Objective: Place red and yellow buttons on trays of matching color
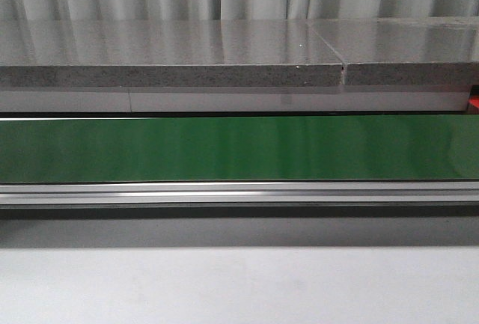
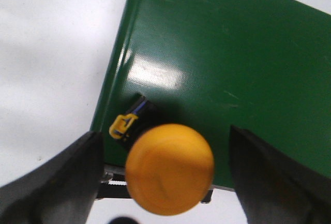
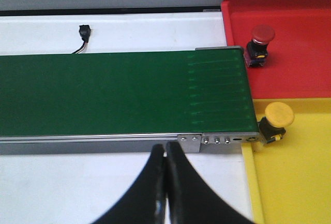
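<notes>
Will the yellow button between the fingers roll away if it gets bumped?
Probably not far: the yellow button has a blocky dark base. Its wide round cap looks top-heavy, so it might tip. The smooth cap could slip in the fingers.

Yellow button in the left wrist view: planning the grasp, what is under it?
The yellow button sits on the green conveyor belt, its black base partly showing. Its cap hides the rest.

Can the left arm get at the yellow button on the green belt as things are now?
Probably yes. The left gripper is open, with one finger on each side of the yellow button, which stands near the edge of the green belt. Nothing shows between the fingers and the button.
</notes>
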